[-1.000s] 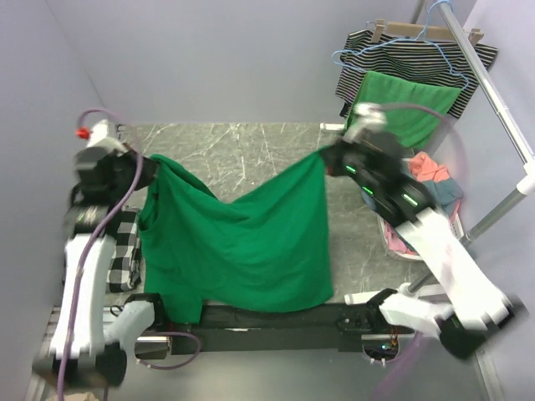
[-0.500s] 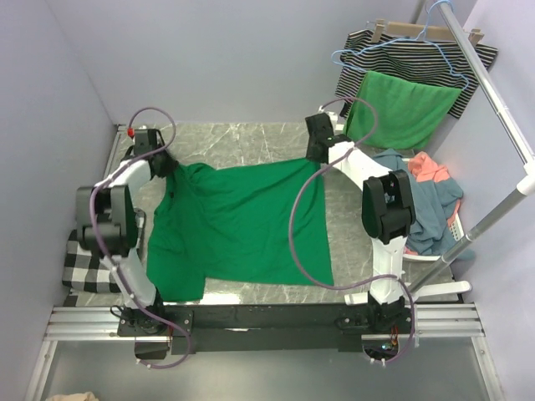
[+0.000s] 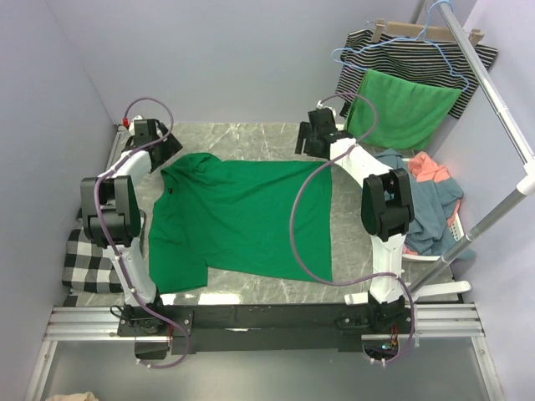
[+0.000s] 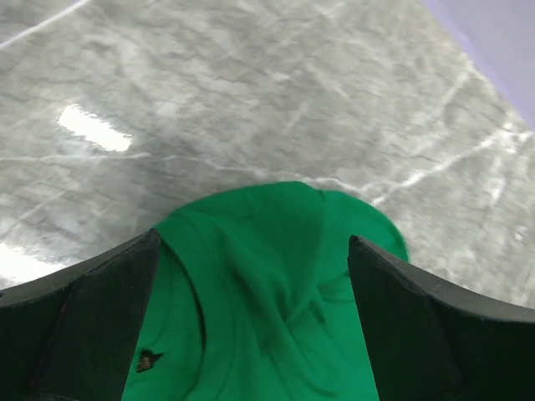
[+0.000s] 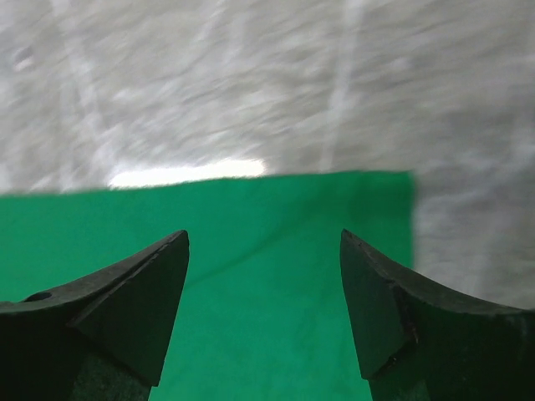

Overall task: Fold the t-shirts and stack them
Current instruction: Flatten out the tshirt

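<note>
**Green tee flat on table, both pincers wide open**

- green t-shirt [image 3: 242, 221]: spread out on the marble table [image 3: 251, 138], centre of the top view. Mostly flat. Its lower-left part hangs out as a flap toward the near edge.
- left gripper [image 4: 252, 241]: sits at the shirt's upper-left corner in the top view. Jaws spread wide, nothing clamped. The wrist view shows a rounded, rumpled bit of green fabric lying under the gap, with bare marble beyond it.
- right gripper [image 5: 263, 238]: sits at the shirt's upper-right corner in the top view. Jaws also wide, nothing held. The wrist view shows a square corner of the shirt lying flat on the marble below the fingers. That frame is a bit blurred.
- Can't tell whether either set of fingers touches the cloth.
- dusty blue shirt [image 3: 430, 209] and coral shirt [image 3: 428, 167]: heaped together at the right edge of the frame, off the table, unfolded.
- Upper right: striped garment [image 3: 401, 54] on a hanger, with a brighter green cloth [image 3: 405, 109] hung in front of it.
- Left edge: checkered cloth [image 3: 88, 263] beside the left arm.
</note>
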Controlling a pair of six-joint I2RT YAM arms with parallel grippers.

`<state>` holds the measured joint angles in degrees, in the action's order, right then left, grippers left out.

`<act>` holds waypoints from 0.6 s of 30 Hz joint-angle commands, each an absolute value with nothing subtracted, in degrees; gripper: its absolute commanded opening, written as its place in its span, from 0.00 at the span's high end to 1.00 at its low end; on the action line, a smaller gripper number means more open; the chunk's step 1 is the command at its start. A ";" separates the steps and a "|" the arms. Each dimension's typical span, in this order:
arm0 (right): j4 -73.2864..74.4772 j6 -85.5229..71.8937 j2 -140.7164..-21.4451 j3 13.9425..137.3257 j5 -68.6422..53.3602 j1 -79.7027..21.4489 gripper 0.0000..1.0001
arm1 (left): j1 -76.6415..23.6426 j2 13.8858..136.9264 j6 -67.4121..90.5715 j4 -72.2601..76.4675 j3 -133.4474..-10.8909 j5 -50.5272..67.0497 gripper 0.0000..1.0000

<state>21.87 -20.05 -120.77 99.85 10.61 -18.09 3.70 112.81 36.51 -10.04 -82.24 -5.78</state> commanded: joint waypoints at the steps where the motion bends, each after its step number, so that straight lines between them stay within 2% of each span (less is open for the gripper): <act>1: 19.95 -20.21 -119.00 100.64 -4.28 -18.46 0.21 | 3.78 110.56 34.81 -7.83 -85.69 0.94 0.01; 5: 17.59 -22.23 -119.71 97.66 -12.82 -18.54 0.21 | 3.60 114.42 34.36 -6.07 -87.54 19.36 0.01; 9: 17.58 -23.46 -120.06 95.19 -15.98 -18.72 0.23 | 3.52 119.70 36.91 -3.87 -87.98 29.15 0.01; 14: 16.51 -23.64 -119.88 89.83 -16.70 -18.72 0.23 | 3.60 124.09 38.32 -0.71 -86.92 29.71 0.02; 18: 16.96 -23.55 -121.02 87.28 -17.14 -18.81 0.24 | 3.60 127.44 37.62 -0.97 -90.78 29.71 0.02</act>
<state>18.02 -23.14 -121.27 89.03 -15.25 -18.39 3.62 125.51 37.78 -2.50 -87.42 27.64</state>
